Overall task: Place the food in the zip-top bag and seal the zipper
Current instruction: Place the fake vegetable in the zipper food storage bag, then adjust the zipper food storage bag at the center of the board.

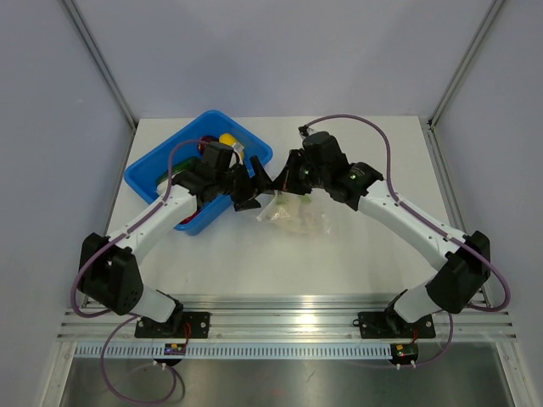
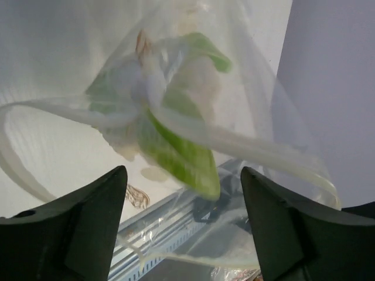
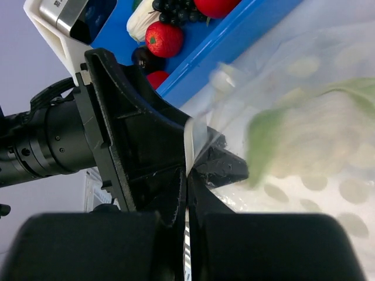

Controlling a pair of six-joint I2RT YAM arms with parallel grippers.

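Just right of the blue tub (image 1: 144, 174), the dotted zip-top bag (image 1: 293, 214) holds a green-white leek (image 2: 181, 152). The right gripper (image 3: 187, 213) is clamped on its zipper (image 3: 188, 140). The left gripper (image 2: 183, 172) is spread wide, at the bag's mouth. The wrist camera (image 3: 73, 12) lettering is unreadable.

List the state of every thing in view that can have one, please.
zip-top bag: mouth open, rim held up.
zipper: not sealed.
green-and-white food piece: inside the bag.
blue tub: holds the other food.
left gripper: open, at the bag's mouth.
right gripper: shut on the bag's rim.
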